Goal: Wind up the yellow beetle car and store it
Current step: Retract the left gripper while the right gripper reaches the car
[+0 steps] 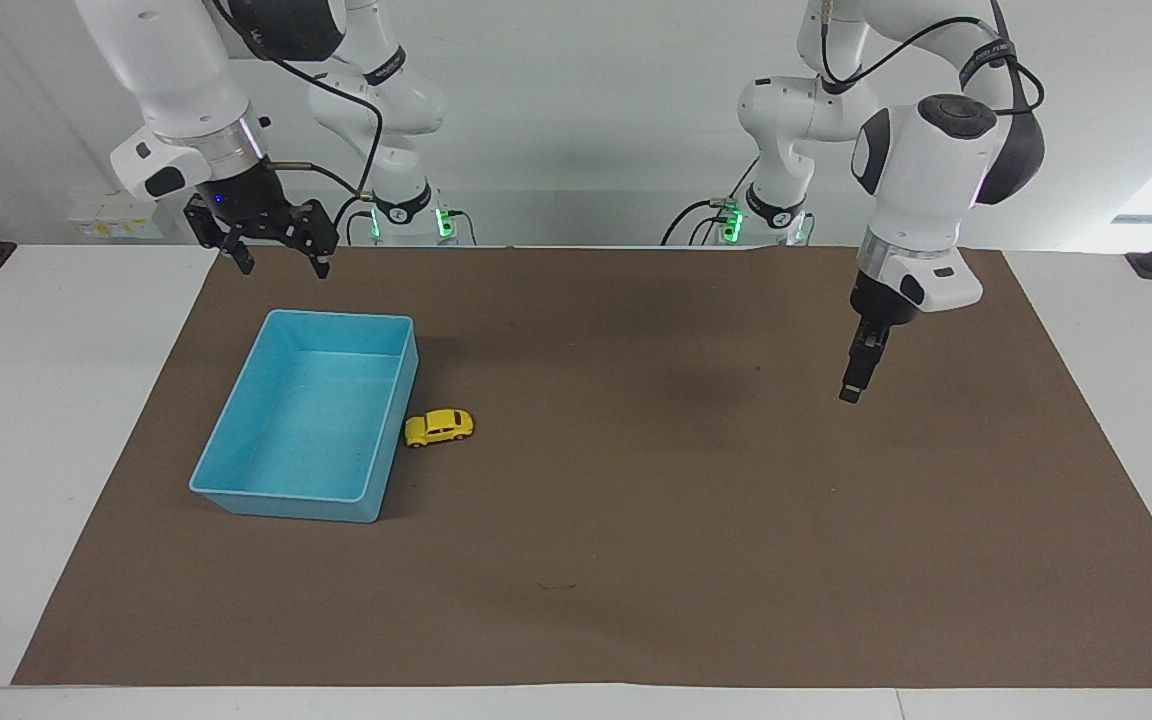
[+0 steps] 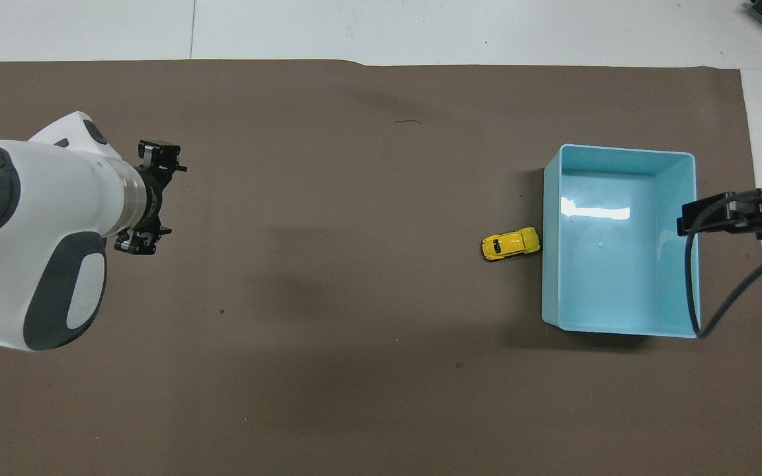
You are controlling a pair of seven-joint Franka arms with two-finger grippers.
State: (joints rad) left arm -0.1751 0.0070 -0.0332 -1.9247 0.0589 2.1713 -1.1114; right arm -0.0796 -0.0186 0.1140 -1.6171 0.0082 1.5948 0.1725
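The yellow beetle car (image 1: 439, 427) stands on the brown mat, right beside the light-blue bin (image 1: 286, 505), on the bin's side toward the left arm's end. It also shows in the overhead view (image 2: 510, 244) next to the bin (image 2: 619, 149). The bin holds nothing. My right gripper (image 1: 279, 262) is open and empty, up in the air over the bin's end wall away from the car. My left gripper (image 1: 851, 392) is open and empty over bare mat toward the left arm's end, well away from the car; the overhead view (image 2: 148, 198) shows it too.
The brown mat (image 1: 636, 560) covers most of the white table (image 1: 46, 420). A black cable (image 2: 718, 291) from the right arm's wrist hangs over the bin's edge in the overhead view. Black clamps stand at both table ends.
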